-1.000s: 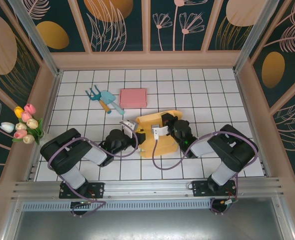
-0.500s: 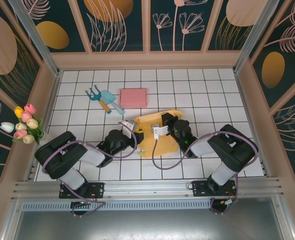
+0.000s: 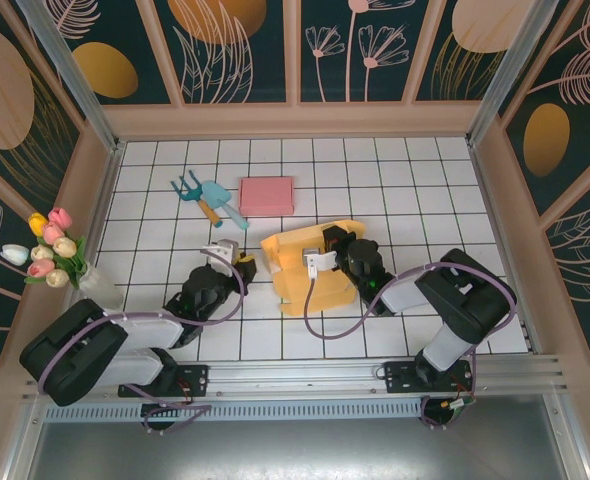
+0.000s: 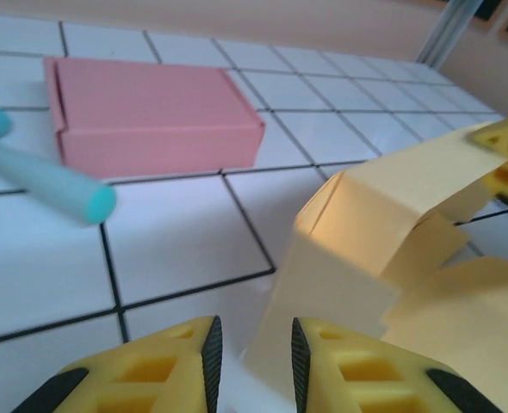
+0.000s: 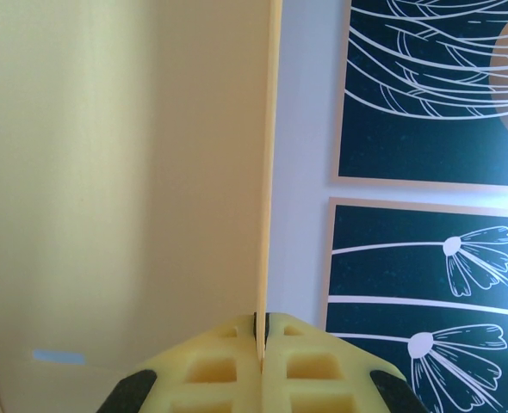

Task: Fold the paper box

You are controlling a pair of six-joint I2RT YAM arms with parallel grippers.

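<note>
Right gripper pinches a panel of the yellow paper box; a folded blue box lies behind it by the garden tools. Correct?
Not quite: the folded box is pink, not blue, as the top external view shows. The right gripper does pinch a panel of the yellow paper box, and the folded box does lie behind it by the garden tools.

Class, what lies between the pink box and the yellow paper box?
Nothing: bare white tiles separate the pink box from the yellow paper box, seen in the left wrist view.

White tiled table (image 3: 395, 170) w/ pink box (image 3: 267, 196), teal garden tools (image 3: 207, 198), yellow paper box (image 3: 293, 290).
</note>
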